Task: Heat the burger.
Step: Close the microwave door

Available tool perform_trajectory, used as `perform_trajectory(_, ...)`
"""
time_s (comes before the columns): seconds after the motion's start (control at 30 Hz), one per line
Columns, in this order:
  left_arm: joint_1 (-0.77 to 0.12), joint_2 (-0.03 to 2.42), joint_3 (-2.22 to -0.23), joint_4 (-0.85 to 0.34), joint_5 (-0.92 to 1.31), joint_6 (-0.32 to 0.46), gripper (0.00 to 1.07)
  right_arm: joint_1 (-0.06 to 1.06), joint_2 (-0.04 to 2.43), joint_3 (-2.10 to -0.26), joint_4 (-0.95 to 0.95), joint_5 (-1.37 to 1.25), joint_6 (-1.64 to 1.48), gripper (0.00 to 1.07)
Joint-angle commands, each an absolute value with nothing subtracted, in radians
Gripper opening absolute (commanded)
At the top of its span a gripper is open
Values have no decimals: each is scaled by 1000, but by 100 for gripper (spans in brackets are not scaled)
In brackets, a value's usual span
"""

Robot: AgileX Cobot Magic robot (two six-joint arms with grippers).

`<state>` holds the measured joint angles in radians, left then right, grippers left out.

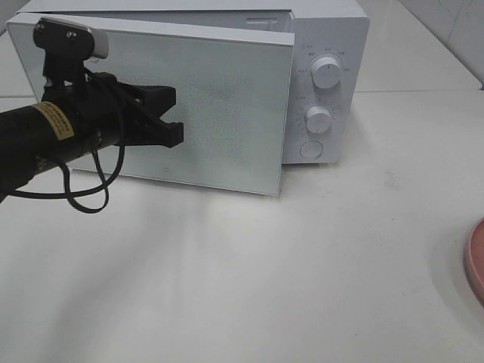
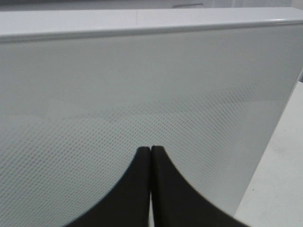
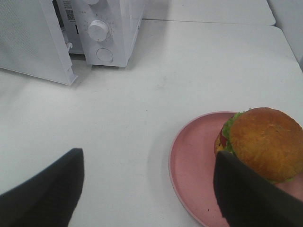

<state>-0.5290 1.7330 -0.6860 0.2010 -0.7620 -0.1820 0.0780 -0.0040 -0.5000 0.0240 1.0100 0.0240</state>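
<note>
Right now you are on the door-closing step: your left pincer (image 1: 170,113), its two black fingers pressed flat together and holding nothing, sits at the frosted glass door (image 1: 219,106) of the white microwave (image 1: 333,45). That door stands partly swung out from the oven body, hinged away from the dial side, and your left wrist view shows the closed tips right up against its dotted panel. I cannot tell whether they actually touch it.

Meanwhile the burger (image 3: 265,142) waits on the pink plate (image 3: 194,165), well apart from the oven on the bench (image 1: 302,287), off toward your right side. Your right pincer (image 3: 147,189) hangs above the bench beside the plate with its fingers spread wide and nothing between them; one finger overlaps the plate rim in the wrist view.

Next, as I judge it, you need the door pushed fully shut. Then bring the right pincer onto the plate rim or the burger, gripping gently, since a tall stacked burger could topple or squash.
</note>
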Motion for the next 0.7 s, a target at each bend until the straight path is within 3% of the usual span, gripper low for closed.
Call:
perform_trajectory(0.03, -562, 1758, -748, 171, -743, -183, 0, 71, -31, -498, 23, 994, 16, 75)
perform_trajectory(0.7, -619, 1924, -1005, 73, -672, -183, 0, 71, -31, -498, 23, 994, 16, 75)
